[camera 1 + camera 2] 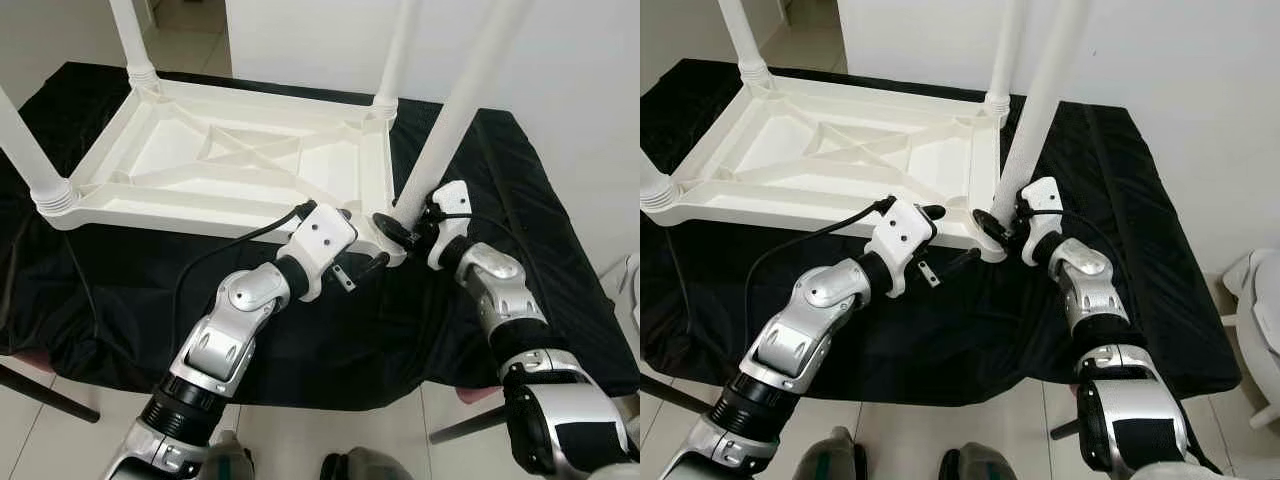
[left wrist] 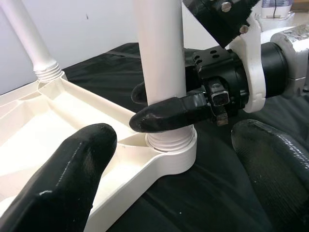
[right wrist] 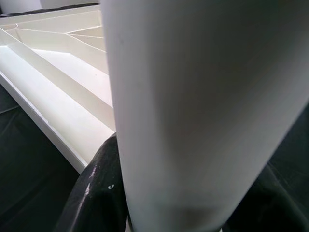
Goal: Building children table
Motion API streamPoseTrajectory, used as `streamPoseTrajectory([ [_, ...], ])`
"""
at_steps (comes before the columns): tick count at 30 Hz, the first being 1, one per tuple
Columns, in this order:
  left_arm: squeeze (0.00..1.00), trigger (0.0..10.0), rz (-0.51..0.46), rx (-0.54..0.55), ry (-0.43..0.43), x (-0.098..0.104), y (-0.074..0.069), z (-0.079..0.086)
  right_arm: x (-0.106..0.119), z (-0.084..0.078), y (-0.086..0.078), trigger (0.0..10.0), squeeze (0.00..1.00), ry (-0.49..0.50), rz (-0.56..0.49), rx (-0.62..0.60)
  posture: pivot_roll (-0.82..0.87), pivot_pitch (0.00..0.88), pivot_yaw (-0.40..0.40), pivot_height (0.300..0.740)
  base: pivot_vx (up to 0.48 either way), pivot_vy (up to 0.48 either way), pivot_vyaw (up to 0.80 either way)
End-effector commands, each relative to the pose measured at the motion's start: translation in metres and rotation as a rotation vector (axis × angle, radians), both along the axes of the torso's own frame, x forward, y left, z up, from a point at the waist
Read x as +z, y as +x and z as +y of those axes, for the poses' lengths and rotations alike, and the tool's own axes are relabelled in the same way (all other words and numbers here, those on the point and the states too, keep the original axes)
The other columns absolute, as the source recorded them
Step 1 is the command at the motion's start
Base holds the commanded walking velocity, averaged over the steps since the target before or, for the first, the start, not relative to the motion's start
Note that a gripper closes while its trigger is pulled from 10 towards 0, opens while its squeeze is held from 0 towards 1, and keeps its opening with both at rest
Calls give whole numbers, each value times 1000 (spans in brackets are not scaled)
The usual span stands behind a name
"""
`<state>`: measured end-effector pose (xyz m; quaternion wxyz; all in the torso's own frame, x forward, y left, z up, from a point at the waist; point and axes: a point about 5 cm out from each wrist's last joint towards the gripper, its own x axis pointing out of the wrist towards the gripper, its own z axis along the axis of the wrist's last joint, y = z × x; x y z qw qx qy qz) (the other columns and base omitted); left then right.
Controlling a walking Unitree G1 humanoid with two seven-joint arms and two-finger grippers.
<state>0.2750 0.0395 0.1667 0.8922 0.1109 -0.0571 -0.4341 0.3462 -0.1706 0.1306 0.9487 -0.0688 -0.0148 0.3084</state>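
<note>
The white plastic children's tabletop [image 1: 230, 165] lies upside down on a black cloth [image 1: 400, 330] spread over a low surface, with three legs already standing in their corner sockets and the fourth leg [image 1: 455, 110] rising at a slant from the near right corner socket [image 2: 166, 152]. The right gripper [image 2: 159, 104] is clamped around that leg just above its threaded collar, one black finger on each side of the tube. The left gripper [image 1: 365, 268] sits just beside the same corner with its fingers [image 2: 63, 174] spread apart and holding nothing. It looks as if the last leg is being seated or twisted home. To do this well, I would say the leg should first be brought upright, in line with the socket, since a tilted tube could cross the threads or jam. The free left gripper could press on the tabletop rim near the corner to keep the frame from sliding on the cloth while the right one turns and pushes downward steadily.
</note>
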Motion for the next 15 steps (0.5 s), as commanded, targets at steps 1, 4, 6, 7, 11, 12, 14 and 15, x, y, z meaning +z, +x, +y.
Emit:
streamPoseTrajectory([
  [1,0,10000,19,-3,-2,-4,-3,-2,-7,4,-5,10000,0,2,11,-35,-21,0,-55,740,0,0,0],
  [4,0,10000,24,-6,-4,-5,-4,-2,-4,15,-13,10000,0,16,-25,-78,-26,0,-54,740,0,0,0],
  [6,0,10000,24,-7,-3,-5,-4,-3,-4,20,-15,10000,0,19,-31,-103,-27,0,-55,740,0,0,0],
  [7,0,10000,24,-7,-3,-5,-4,-3,-4,20,-15,10000,0,19,-31,-103,-27,0,-55,740,0,0,0],
  [11,0,10000,27,-15,-1,-6,-5,-3,2,38,-23,10000,0,96,-46,-221,-29,0,-55,740,0,0,0],
  [12,0,10000,29,-17,-1,-6,-6,-4,2,44,-25,10000,0,133,-35,-284,-30,0,-55,740,0,0,0],
  [14,0,10000,30,-20,0,-7,-7,-4,3,53,-29,10000,0,173,-27,-369,-24,0,-57,740,0,0,0],
  [15,0,10000,30,-20,0,-7,-7,-4,3,53,-29,10000,0,173,-27,-369,-24,0,-57,740,0,0,0],
])
